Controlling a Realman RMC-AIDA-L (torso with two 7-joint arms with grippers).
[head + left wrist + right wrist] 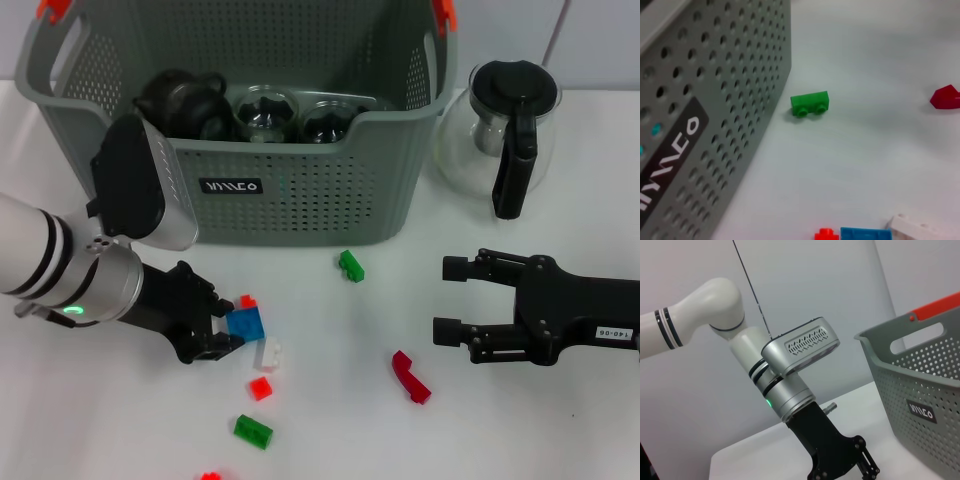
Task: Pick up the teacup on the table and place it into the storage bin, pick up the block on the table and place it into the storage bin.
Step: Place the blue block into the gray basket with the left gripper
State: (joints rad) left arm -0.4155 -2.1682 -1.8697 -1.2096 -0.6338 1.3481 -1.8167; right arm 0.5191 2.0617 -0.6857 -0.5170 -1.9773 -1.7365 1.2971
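The grey-green storage bin (300,200) stands at the back of the table. Glass teacups (262,112) and a dark teapot (180,100) lie inside it. In front of the bin, my left gripper (225,325) is low over the table and open. A blue block (247,322) sits right at its fingertips, with a small red block (247,300) and a white block (267,353) beside it. The left wrist view shows the blue block (865,234) at the frame's edge and the bin's wall (715,100). My right gripper (452,300) hovers open and empty at the right.
A glass pot with a black handle (505,130) stands right of the bin. Loose blocks lie around: green (350,265), dark red (410,377), red (261,388), green (253,431). The right wrist view shows the left arm (790,385) and the bin (920,390).
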